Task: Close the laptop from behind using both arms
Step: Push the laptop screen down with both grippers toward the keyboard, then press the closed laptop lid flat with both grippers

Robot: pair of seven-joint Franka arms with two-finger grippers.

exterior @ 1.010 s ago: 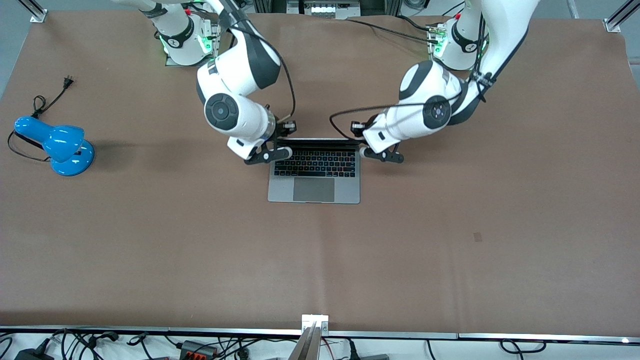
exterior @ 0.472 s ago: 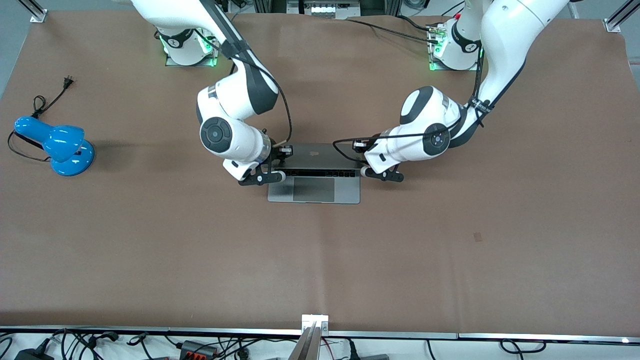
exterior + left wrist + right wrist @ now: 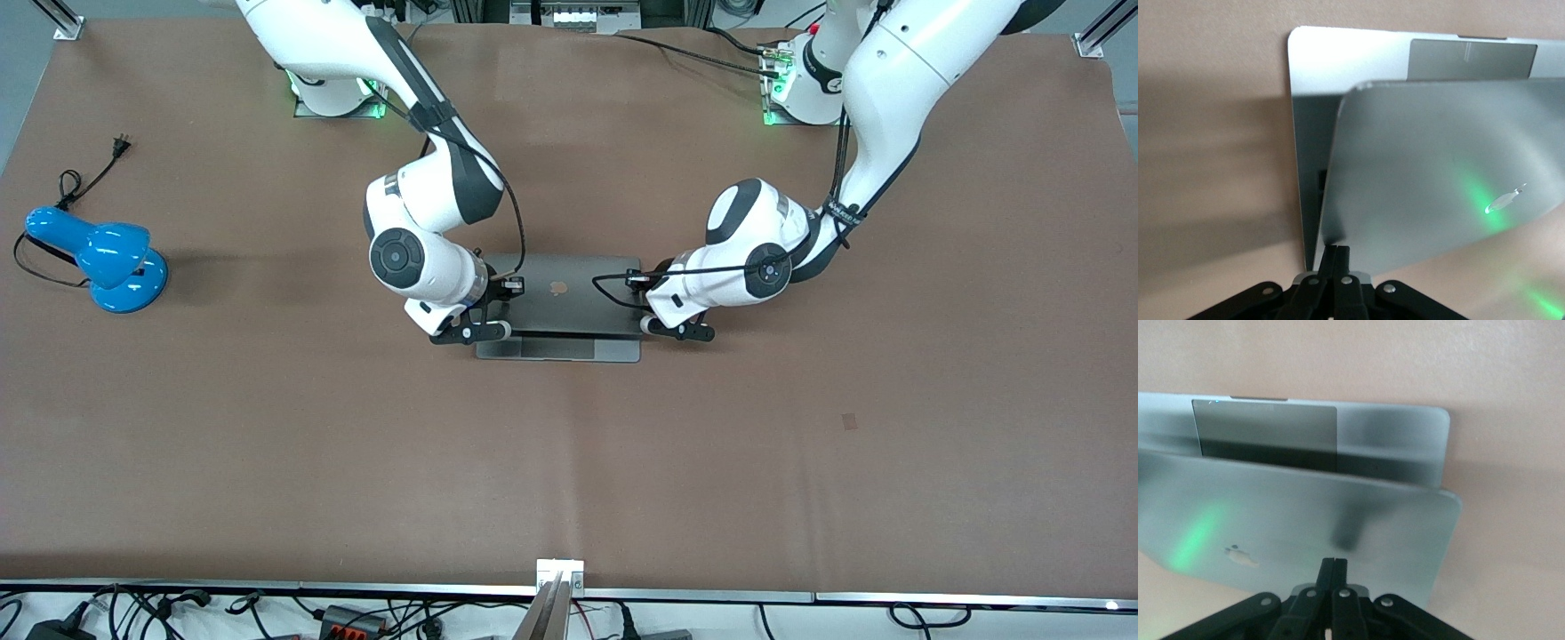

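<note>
Surface: a table covered in brown matting.
Middle: a laptop is set, its lid partly lowered.
Right arm's end: a blue lamp with black cord.

The laptop lies mid-table (lamp well apart, toward the right arm's end).

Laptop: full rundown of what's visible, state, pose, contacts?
The laptop is thin, silver-grey and metal-looking, with a dark apple logo on its lid. It sits mid-table, hinge toward the robot bases. The lid is tilted most of the way down but not shut: a strip of palm rest and grey trackpad shows under its edge, keyboard hidden. The right gripper and left gripper, both shut, press on the lid's back near its two side edges.
</note>
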